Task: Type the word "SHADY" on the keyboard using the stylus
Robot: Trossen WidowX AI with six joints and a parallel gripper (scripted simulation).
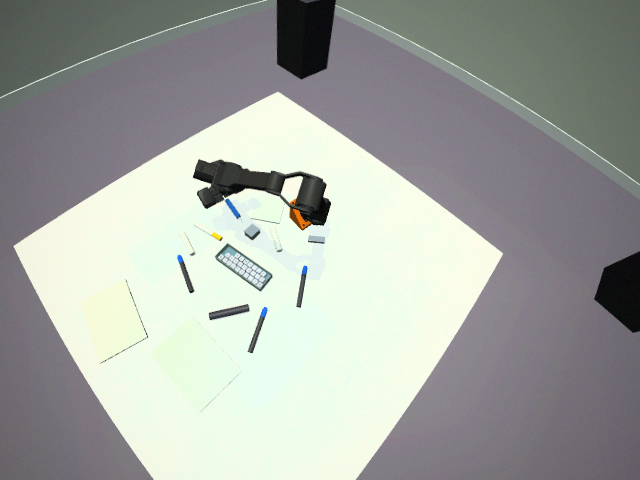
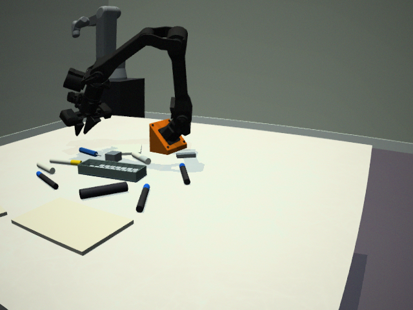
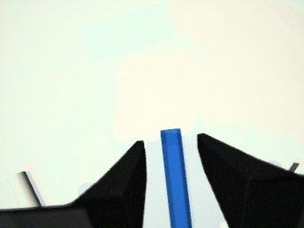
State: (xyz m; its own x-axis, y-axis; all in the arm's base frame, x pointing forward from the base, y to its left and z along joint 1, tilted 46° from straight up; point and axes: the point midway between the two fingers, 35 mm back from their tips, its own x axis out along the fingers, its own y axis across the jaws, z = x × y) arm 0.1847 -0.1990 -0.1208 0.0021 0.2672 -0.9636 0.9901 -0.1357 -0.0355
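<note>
The pincer (image 1: pixel 223 197) (image 2: pixel 82 132) (image 3: pixel 170 143) is spread above the surface (image 1: pixel 372 310) (image 2: pixel 233 216), its 2 fingers on either side of the blue stylus (image 1: pixel 233 208) (image 2: pixel 88 152) (image 3: pixel 176 178) lying below. Best keep it centred, descend straight, then squeeze the barrel firmly. The keyboard (image 1: pixel 223 256) (image 2: pixel 106 174) waits beyond the stylus's thin tip.

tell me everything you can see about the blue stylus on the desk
The blue stylus has a straight, faceted blue barrel, plastic by its look, with a thin pale tip at one end. It lies flat on the desk, tip pointing toward the small grey block. The open hand is above it, fingers on either side in the wrist view, and nothing grips it. Any markings are too small to tell.
</note>
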